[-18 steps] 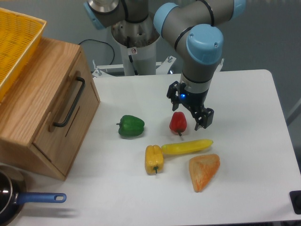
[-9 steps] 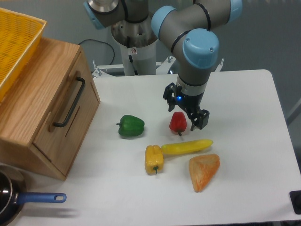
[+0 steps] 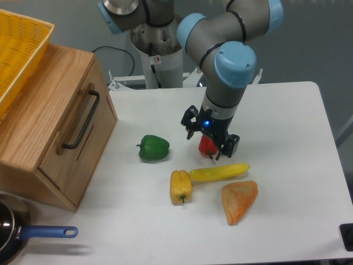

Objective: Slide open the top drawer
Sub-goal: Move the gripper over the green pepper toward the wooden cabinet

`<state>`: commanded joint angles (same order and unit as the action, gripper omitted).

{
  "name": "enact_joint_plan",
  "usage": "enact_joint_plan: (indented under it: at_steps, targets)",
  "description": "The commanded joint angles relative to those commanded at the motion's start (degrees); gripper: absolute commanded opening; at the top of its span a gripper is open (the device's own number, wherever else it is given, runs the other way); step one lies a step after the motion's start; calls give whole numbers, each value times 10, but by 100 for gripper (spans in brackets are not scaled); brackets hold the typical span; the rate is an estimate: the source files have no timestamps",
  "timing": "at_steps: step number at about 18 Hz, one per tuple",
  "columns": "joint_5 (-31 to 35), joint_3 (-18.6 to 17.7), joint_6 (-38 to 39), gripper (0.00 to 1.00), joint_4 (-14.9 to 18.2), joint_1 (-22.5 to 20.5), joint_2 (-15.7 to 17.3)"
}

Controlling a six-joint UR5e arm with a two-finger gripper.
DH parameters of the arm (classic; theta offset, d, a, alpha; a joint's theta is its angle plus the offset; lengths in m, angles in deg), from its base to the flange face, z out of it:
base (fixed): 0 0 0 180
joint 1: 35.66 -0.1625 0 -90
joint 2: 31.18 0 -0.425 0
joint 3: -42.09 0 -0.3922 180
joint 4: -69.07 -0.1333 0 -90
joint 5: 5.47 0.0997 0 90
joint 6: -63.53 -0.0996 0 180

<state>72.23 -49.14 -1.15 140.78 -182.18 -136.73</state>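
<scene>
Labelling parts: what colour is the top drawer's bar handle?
Black, on the light-oak top drawer; clear in the fixed camera view.

White table (image 3: 287, 182), wooden drawer box (image 3: 49, 138), green pepper (image 3: 153, 148), red pepper (image 3: 207, 146), yellow pepper (image 3: 180, 186), banana (image 3: 219, 172), bread wedge (image 3: 239, 201), blue-handled pan (image 3: 16, 236)

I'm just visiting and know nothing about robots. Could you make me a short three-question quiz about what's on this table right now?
1. True or false: the top drawer is already pulled out.
2. Which item sits nearest the hand?
A. the green pepper
B. the red pepper
C. the blue-handled pan
3. Fill in the blank: the yellow basket rests on top of the wooden ____.

Key
1. False. Its front panel sits flush with the cabinet, and the black bar handle is untouched.
2. B. The hand hovers open over the red pepper, partly hiding it.
3. Cabinet.
</scene>
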Motion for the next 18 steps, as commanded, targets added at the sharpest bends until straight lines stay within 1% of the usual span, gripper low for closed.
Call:
enact_joint_plan:
  at_steps: [2,5,9,11,13,18]
  targets:
    - [-1,-2,3,100,0,0,0]
    - [-4,-3,33,100,1,3,1]
    - [-18,2,117,100,1,32,2]
    - [-23,3,143,100,1,47,0]
    - [-23,3,152,100,1,60,2]
    - [-30,1,165,100,3,72,13]
